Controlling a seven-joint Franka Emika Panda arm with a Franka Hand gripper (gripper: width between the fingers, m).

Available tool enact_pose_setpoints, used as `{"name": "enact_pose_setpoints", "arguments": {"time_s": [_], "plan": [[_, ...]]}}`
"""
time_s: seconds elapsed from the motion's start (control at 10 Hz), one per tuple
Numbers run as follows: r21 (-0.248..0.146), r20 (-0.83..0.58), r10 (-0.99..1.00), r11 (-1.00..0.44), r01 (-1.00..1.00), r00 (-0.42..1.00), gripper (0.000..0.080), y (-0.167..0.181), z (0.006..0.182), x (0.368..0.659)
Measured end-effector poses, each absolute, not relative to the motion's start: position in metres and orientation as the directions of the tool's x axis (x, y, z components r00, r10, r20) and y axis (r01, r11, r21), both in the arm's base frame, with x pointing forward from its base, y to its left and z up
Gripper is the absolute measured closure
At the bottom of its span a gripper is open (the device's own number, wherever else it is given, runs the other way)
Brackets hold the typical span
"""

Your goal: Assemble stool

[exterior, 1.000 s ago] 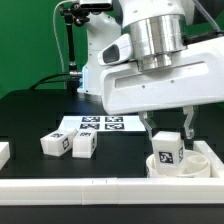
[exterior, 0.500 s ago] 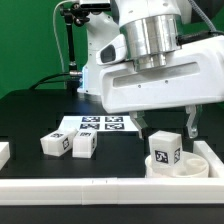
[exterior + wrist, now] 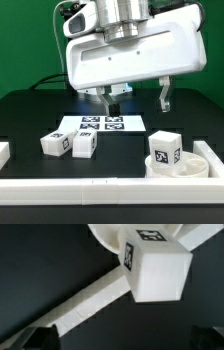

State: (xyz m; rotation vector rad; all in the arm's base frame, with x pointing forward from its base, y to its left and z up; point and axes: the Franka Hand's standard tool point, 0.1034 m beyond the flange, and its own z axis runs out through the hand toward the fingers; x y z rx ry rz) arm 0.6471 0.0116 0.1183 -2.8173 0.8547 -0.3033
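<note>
The round white seat (image 3: 190, 166) lies at the exterior view's right, against the front rail. One chunky tagged leg (image 3: 165, 148) stands upright in it. My gripper (image 3: 138, 98) hangs open above and behind that leg, touching nothing. Two more legs (image 3: 55, 144) (image 3: 86, 146) lie side by side on the black table at the left. In the wrist view the standing leg (image 3: 160, 272) rises from the seat (image 3: 103, 234), and my gripper (image 3: 125, 340) is wide open with only dark table between its fingertips (image 3: 40, 339).
The marker board (image 3: 101, 124) lies flat behind the two loose legs. A long white border rail (image 3: 90, 188) runs along the front edge, seen as a diagonal rail (image 3: 92, 304) in the wrist view. A short white piece (image 3: 3, 153) sits at the far left.
The gripper was shut on the upright leg a second ago. It opened, let the leg go, and rose up and to the exterior view's left. The leg stays standing in the seat.
</note>
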Motion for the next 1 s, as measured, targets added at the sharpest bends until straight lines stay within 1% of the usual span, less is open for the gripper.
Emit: {"name": "enact_pose_setpoints", "arguments": {"time_s": [0.6, 0.7, 0.9, 1.0], "plan": [[-0.228, 0.141, -0.554, -0.824, -0.518, 0.820, 0.0151, 0.012, 0.117, 0.646], [-0.187, 0.182, -0.420, -0.902, -0.388, 0.889, 0.0151, 0.009, 0.114, 0.646], [-0.097, 0.202, -0.237, -0.970, -0.221, 0.950, 0.0151, 0.012, 0.105, 0.647], [-0.094, 0.208, -0.236, -0.971, -0.221, 0.949, 0.0151, 0.010, 0.104, 0.650]]}}
